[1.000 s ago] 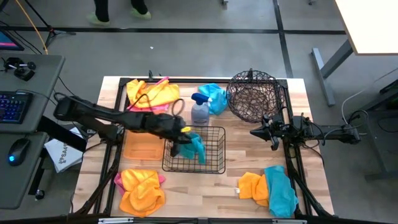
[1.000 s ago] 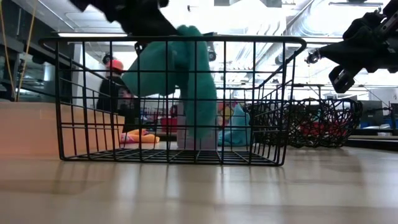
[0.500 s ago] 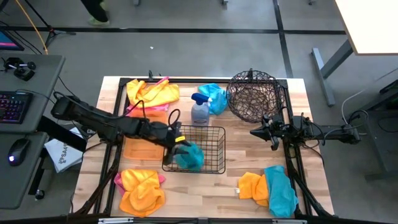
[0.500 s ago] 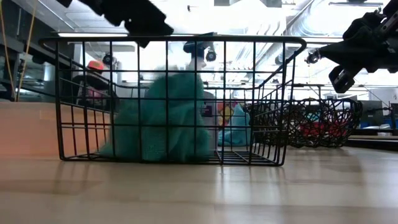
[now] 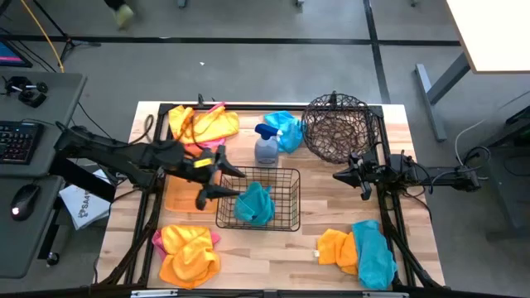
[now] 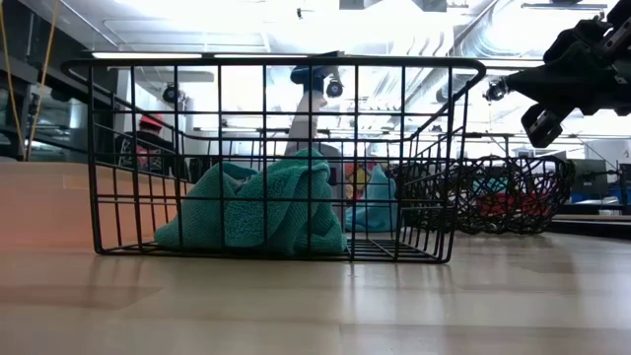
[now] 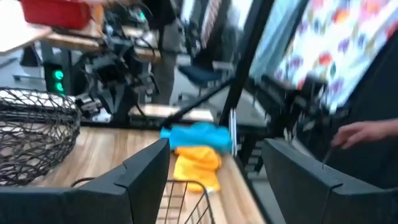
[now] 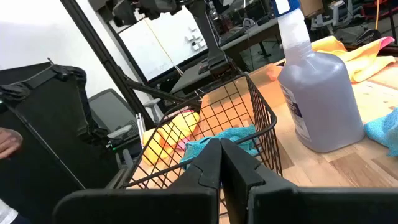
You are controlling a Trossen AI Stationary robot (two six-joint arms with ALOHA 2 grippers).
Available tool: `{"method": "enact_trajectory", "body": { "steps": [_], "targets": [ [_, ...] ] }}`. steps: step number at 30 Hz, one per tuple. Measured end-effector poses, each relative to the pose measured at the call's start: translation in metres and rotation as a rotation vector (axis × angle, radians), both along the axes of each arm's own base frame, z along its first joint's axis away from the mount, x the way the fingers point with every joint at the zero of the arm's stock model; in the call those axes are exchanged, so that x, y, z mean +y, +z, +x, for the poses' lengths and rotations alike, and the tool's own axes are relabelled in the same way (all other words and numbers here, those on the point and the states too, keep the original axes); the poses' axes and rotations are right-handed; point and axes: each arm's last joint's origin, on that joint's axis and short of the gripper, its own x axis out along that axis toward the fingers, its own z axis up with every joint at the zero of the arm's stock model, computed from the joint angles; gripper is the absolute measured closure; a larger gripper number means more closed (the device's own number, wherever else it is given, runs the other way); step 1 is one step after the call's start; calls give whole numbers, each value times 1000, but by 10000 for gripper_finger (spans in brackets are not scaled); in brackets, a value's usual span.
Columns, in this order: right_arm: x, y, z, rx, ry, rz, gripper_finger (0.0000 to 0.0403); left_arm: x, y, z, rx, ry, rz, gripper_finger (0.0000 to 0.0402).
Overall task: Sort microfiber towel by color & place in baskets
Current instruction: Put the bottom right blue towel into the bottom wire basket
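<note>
Orange towels (image 5: pixel 190 254) lay at the table's near left, more orange and pink (image 5: pixel 201 124) at the far left. Left gripper (image 5: pixel 217 183) hovered with fingers apart just left of the black wire basket (image 5: pixel 286 222), empty. One turquoise towel (image 5: pixel 253 204) sat inside it, so that drop looked done. Next likely called for reaching a loose turquoise cloth (image 5: pixel 285 128) by the spray bottle (image 5: pixel 266 147). Right gripper (image 5: pixel 343 175) waited, fingers together, beside the round basket (image 5: pixel 338 124).

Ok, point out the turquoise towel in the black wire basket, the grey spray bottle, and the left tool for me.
Turquoise microfiber towel (image 5: pixel 252 204): high view, middle of the bunched cloth.
Rectangular black wire basket (image 5: pixel 290 175): high view, far right rim corner.
Grey spray bottle with blue trigger (image 5: pixel 266 151): high view, its body.
Left tool (image 5: pixel 222 181): high view, midway between open fingertips.
</note>
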Motion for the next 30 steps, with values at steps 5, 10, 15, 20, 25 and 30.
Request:
{"method": "enact_trajectory", "body": {
  "steps": [5,10,15,20,25,30],
  "targets": [
    [0,0,0,0,0,0,402,4,-26,-20,-70,135,-157,165],
    [0,0,0,-1,-2,0,402,12,-32,-29,-167,282,-321,165],
    [-8,26,-4,-285,-226,306,402,19,-28,-29,-219,372,-420,165],
    [-12,51,-13,-595,-288,554,402,24,-29,-28,-226,401,-486,165],
    [-8,95,-4,-519,-176,499,395,30,-25,-28,-263,398,-536,165],
    [-1,125,18,138,-138,382,350,37,-21,-33,-269,343,-541,165]
  ]
}}
